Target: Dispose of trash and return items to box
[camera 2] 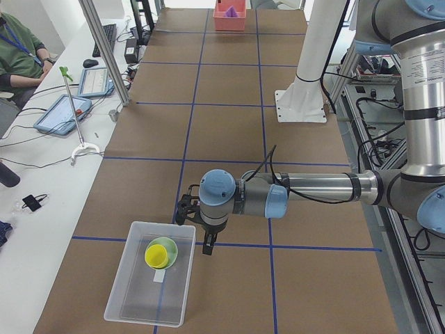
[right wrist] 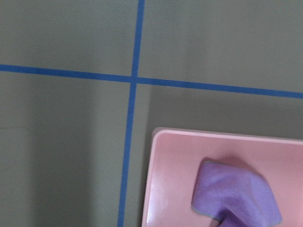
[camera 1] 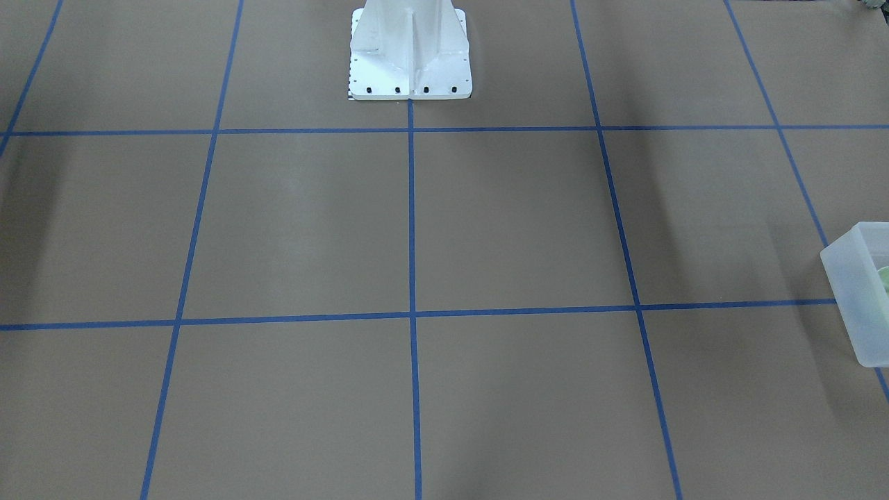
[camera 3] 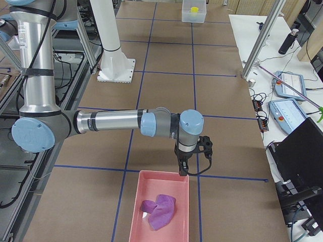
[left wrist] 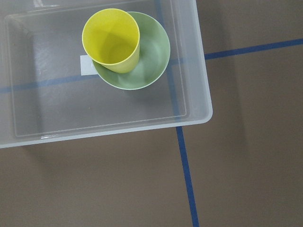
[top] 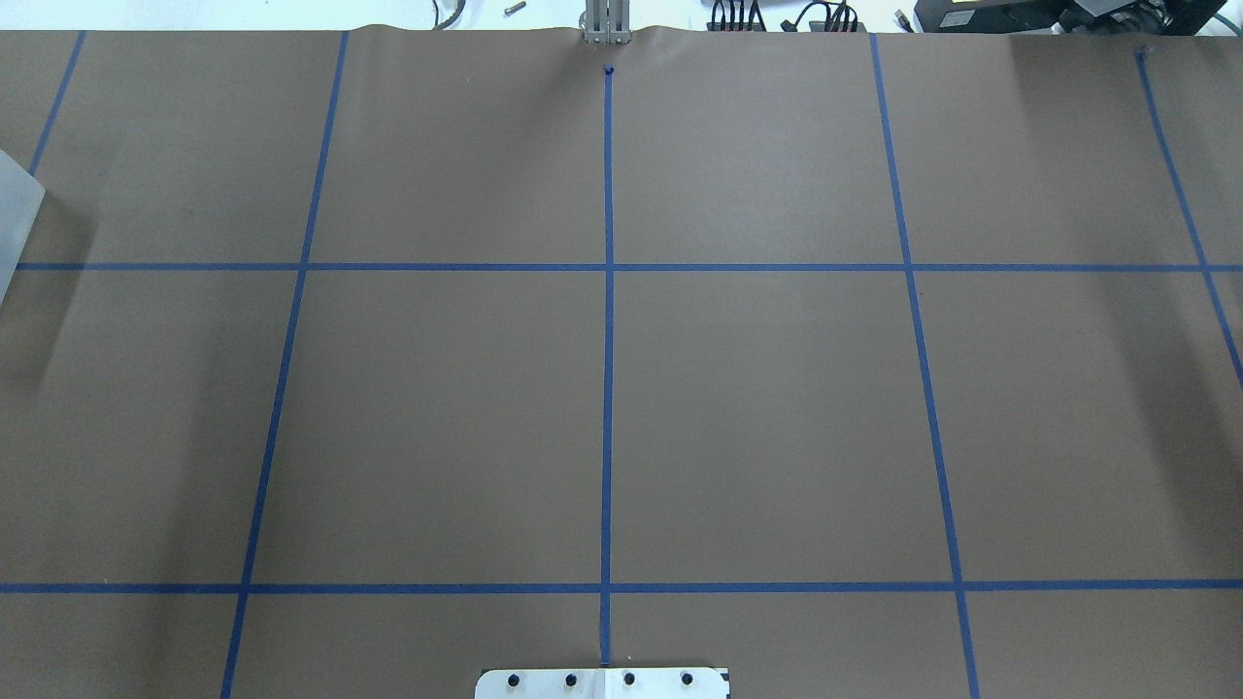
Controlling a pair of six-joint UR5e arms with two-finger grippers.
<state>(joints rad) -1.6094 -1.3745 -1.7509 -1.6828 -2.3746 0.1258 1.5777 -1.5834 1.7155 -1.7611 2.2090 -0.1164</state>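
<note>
The translucent box (camera 2: 139, 300) stands on the table near my left arm. The mint-green bowl (left wrist: 152, 56) lies in it, with the yellow cup (left wrist: 111, 39) standing in the bowl. My left gripper (camera 2: 208, 245) hangs just beside the box's right rim, above the table. I cannot tell if it is open or shut. My right gripper (camera 3: 182, 169) hangs at the far end of a pink tray (camera 3: 177, 217). I cannot tell its state either. No gripper fingers show in either wrist view.
The pink tray holds a crumpled purple cloth (camera 3: 159, 210), which also shows in the right wrist view (right wrist: 236, 195). The box's corner shows at the front-facing view's right edge (camera 1: 858, 292). A white post stands at the table's side edge. Operators' tablets and cables lie on a side bench (camera 2: 66, 111).
</note>
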